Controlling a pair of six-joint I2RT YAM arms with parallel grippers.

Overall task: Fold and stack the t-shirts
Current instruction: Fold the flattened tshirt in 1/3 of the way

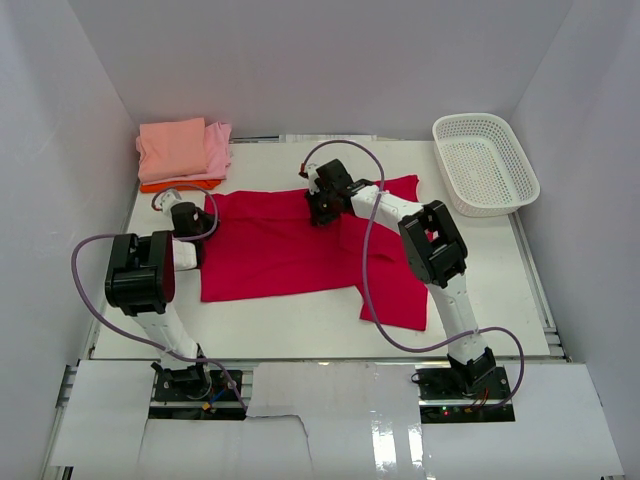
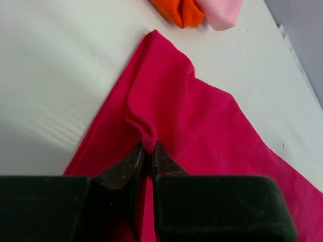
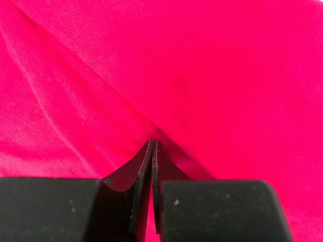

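Soft, limp and light by our reckoning, the red t-shirt (image 1: 270, 255) lies spread on the counter (image 1: 300, 325), left hand (image 2: 150, 147) pinching a pucker at its edge, right hand (image 3: 152, 143) closed tight near the far edge, and we'd grab hems and corners.

Crimson t-shirt (image 1: 280, 250), salmon shirt (image 1: 172, 148), light pink shirt (image 1: 218, 150), orange shirt (image 1: 180, 185), white basket (image 1: 485, 165)

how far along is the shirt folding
Done: three folded shirts sit stacked at the far left corner. In hand: the red shirt lies spread out, with the left gripper and right gripper each pinching it. Left: finish folding it and add it on top.
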